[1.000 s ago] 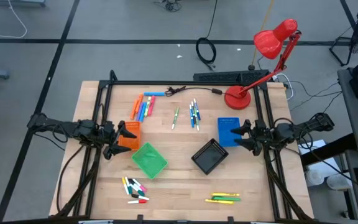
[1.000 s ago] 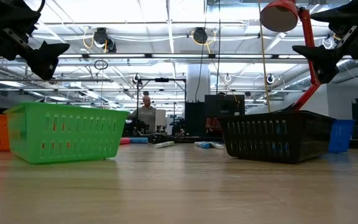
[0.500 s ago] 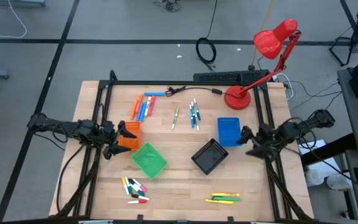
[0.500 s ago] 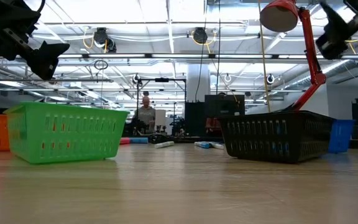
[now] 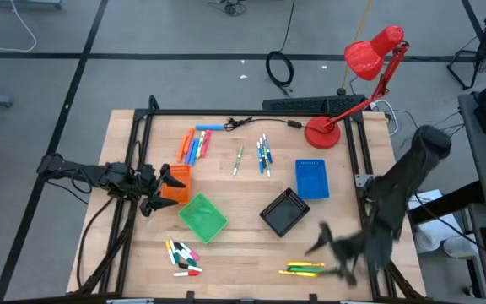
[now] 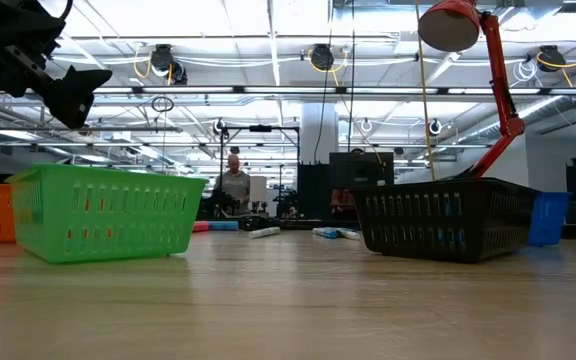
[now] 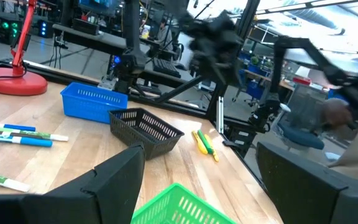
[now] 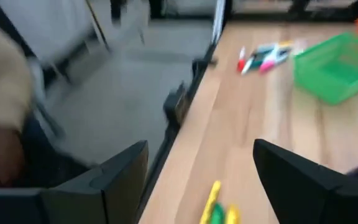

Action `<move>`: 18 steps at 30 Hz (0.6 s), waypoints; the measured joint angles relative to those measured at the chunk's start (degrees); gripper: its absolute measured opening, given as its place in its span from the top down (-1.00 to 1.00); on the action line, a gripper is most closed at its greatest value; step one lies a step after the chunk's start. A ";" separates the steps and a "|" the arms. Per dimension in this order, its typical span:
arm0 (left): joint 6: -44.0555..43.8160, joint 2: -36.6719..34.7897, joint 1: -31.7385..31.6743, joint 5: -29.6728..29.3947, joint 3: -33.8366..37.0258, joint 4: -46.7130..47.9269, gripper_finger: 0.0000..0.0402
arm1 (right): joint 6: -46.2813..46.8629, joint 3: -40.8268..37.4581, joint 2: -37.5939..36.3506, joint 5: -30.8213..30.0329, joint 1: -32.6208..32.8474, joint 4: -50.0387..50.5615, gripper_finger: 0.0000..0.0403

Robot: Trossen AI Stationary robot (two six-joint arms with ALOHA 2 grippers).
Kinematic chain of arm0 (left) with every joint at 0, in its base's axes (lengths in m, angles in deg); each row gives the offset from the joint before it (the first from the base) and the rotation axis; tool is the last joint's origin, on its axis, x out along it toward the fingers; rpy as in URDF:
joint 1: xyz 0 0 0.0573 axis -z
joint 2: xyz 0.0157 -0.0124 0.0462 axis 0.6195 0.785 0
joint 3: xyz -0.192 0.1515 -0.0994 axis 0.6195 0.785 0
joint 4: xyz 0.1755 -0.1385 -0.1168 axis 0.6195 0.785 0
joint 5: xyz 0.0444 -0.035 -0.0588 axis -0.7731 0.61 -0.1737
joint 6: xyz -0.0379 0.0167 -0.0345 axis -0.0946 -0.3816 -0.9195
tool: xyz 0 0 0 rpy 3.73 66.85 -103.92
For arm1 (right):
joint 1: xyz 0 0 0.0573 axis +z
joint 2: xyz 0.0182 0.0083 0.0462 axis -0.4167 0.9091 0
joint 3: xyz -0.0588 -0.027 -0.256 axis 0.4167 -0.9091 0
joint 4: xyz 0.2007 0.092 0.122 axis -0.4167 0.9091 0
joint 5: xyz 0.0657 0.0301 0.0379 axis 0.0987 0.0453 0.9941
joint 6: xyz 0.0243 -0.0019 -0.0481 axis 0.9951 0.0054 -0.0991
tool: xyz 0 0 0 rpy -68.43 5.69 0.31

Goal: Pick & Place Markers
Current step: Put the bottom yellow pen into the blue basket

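Your right gripper (image 5: 332,253) has swung away from the blue plastic tray (image 5: 311,178) since the earlier frame, down to the table's five o'clock corner, where it now hangs over the yellow-green markers (image 5: 304,269) — fingers spread wide, nothing between them. In the right wrist view those yellow-green markers (image 8: 217,208) lie on the wood just ahead of the parted fingers.

Your left gripper (image 5: 157,189) sits unmoved at nine o'clock beside the small orange square tray (image 5: 179,183), jaws fully apart and empty.

The other markers are all on the pale wooden table (image 5: 234,236): the chunky orange and blue markers (image 5: 193,144) at eleven o'clock, the thin green and blue pens (image 5: 257,154) near twelve o'clock, and the short mixed-colour markers with white (image 5: 183,257) at seven o'clock. The green slatted tray (image 5: 202,216) and the black mesh tray (image 5: 283,212) lie near the middle — no marker shows inside either. A red desk lamp (image 5: 348,84) stands at one o'clock.
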 joint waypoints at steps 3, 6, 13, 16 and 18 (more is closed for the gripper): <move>0.00 0.02 0.00 -0.02 0.00 0.00 -0.54 | 2.21 12.15 12.17 -2.35 1.90 10.92 -0.38; -0.02 0.02 0.00 -0.02 0.00 -0.01 -0.54 | 7.79 21.59 21.79 -3.10 1.86 22.44 -0.38; -0.02 0.02 0.01 -0.01 0.00 -0.01 -0.54 | 22.15 26.65 33.77 -2.92 0.72 31.88 -0.38; -0.01 0.01 0.01 -0.02 0.00 0.00 -0.54 | 25.39 26.67 35.88 -2.55 0.64 31.94 -0.38; -0.02 0.02 0.00 -0.02 0.00 -0.02 -0.55 | 26.55 26.71 36.46 -1.02 0.64 31.90 -0.38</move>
